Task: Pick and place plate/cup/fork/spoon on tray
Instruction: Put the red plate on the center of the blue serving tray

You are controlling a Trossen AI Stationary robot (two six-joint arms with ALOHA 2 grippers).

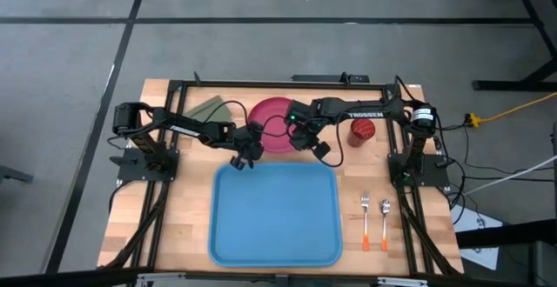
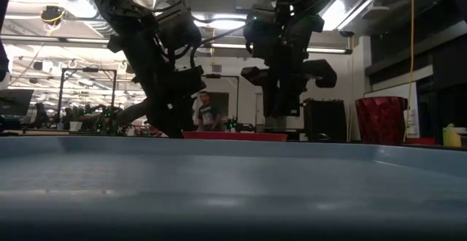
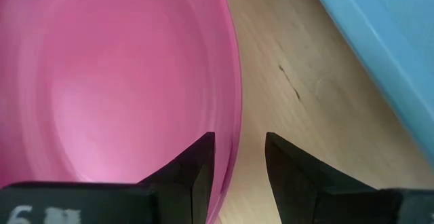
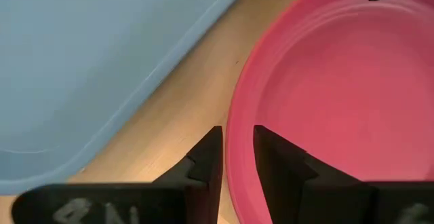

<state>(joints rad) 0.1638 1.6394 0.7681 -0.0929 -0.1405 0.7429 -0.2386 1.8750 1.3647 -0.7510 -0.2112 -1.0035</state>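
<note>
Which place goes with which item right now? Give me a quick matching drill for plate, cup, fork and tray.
Things:
1. plate
2. cup
3. fork
4. tray

Places:
A. lying on the wood to the right of the tray, next to the spoon
B. between the left gripper and right gripper, behind the tray
C. middle of the table, nothing on it
D. standing under the right arm, right of the plate

Pairs: 1-B, 2-D, 3-A, 4-C

Two dark, jointed arms with black cables, the right arm (image 1: 370, 113) lettered "TROSSEN" in white and lit by a small green light, each ending in two black wedge-shaped fingers (image 3: 196, 166).
</note>
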